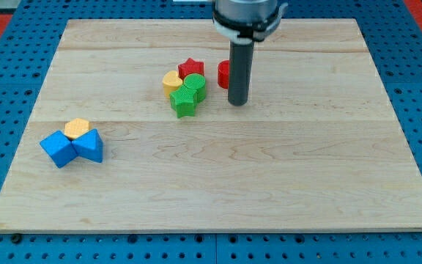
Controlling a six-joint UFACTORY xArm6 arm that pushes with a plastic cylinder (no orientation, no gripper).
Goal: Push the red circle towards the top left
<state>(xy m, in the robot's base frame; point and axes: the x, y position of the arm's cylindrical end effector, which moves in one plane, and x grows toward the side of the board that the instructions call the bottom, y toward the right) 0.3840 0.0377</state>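
The red circle (pixel 223 74) lies near the board's top centre, partly hidden behind my rod. My tip (pixel 238 103) rests on the board just below and to the right of it, close to touching. Left of the red circle sits a cluster: a red star (pixel 191 68), a yellow heart (pixel 171 81), a green circle (pixel 194 86) and a green star (pixel 183 104).
At the view's left a yellow hexagon (pixel 77 128) touches two blue blocks, a cube (pixel 58 148) and a triangle (pixel 89 145). The wooden board (pixel 269 183) lies on a blue pegboard surface; its top edge is well beyond the rod.
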